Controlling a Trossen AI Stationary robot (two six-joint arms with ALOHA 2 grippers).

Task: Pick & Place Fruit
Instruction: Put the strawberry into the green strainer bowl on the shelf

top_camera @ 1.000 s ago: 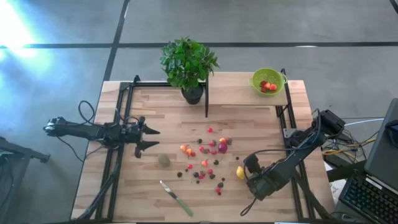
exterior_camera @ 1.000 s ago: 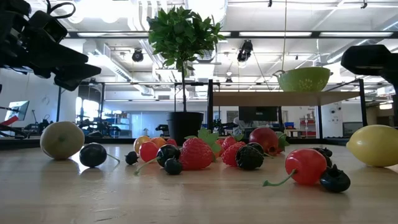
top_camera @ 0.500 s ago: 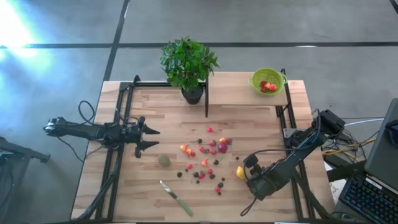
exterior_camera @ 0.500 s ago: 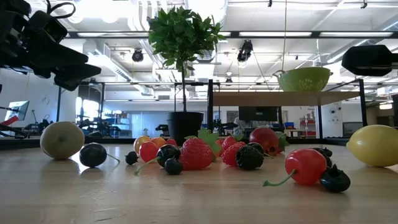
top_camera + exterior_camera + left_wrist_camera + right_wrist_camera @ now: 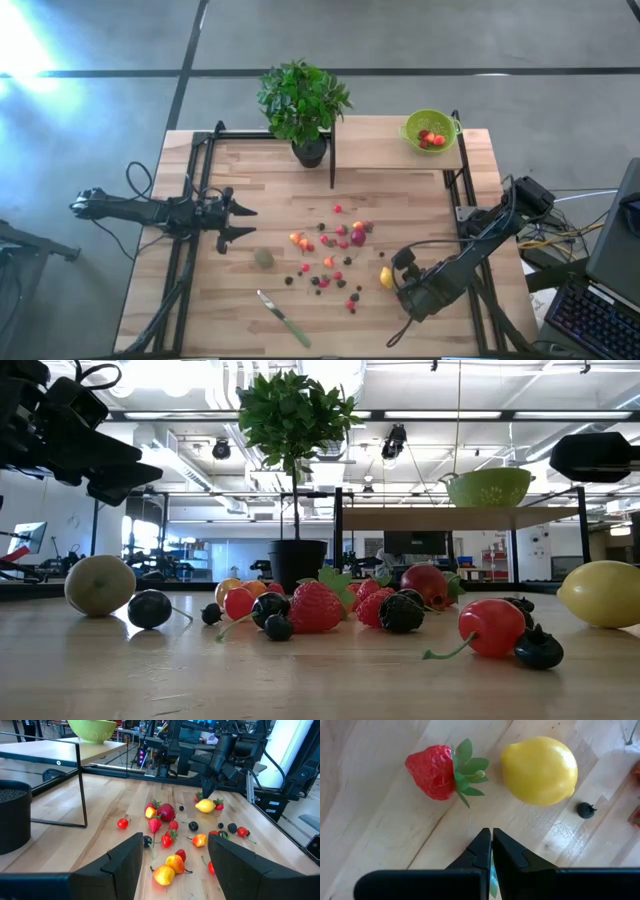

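Many small toy fruits (image 5: 330,255) lie scattered on the wooden table: red and orange berries, dark berries, a yellow lemon (image 5: 386,277) and a dull-green ball (image 5: 263,258). My right gripper (image 5: 403,266) points steeply down just above the table, close to the lemon (image 5: 539,770) and a strawberry (image 5: 434,771). Its fingers (image 5: 491,840) are shut on the green leaves of a second strawberry. In the left wrist view my right gripper (image 5: 207,785) hangs over the lemon (image 5: 205,806). My left gripper (image 5: 243,222) waits open and level at the table's left edge.
A lime-green bowl (image 5: 430,130) holding a few red fruits stands on a raised shelf at the far right. A potted plant (image 5: 303,105) stands at the far middle. A green-handled knife (image 5: 283,318) lies near the front edge. Black frame rails run along both sides.
My right gripper has shut its fingers while staying in place over the table beside the lemon, and it has taken hold of a strawberry by its leaves. The fruits lie where they were.
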